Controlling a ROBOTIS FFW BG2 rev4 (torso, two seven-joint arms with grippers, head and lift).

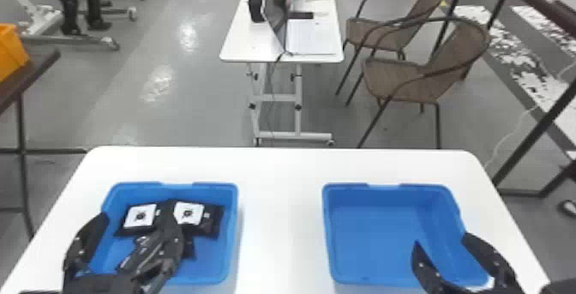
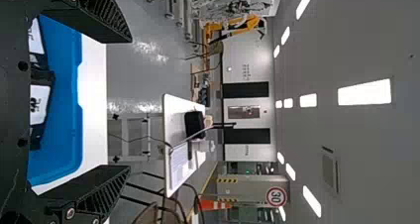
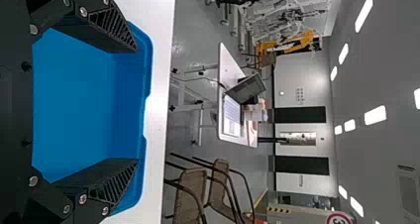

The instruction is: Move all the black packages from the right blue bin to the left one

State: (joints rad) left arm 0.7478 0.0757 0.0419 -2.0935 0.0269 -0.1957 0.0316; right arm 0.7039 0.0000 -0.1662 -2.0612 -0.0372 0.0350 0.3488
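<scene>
Black packages (image 1: 200, 227) lay in left blue bin (image 1: 232, 224), at least two, flat under left jaws. Right blue bin (image 1: 368, 246) held none. Both sets of jaws wide apart, nothing gripped. Transfer looked complete; likely only arm retreat remained.
</scene>
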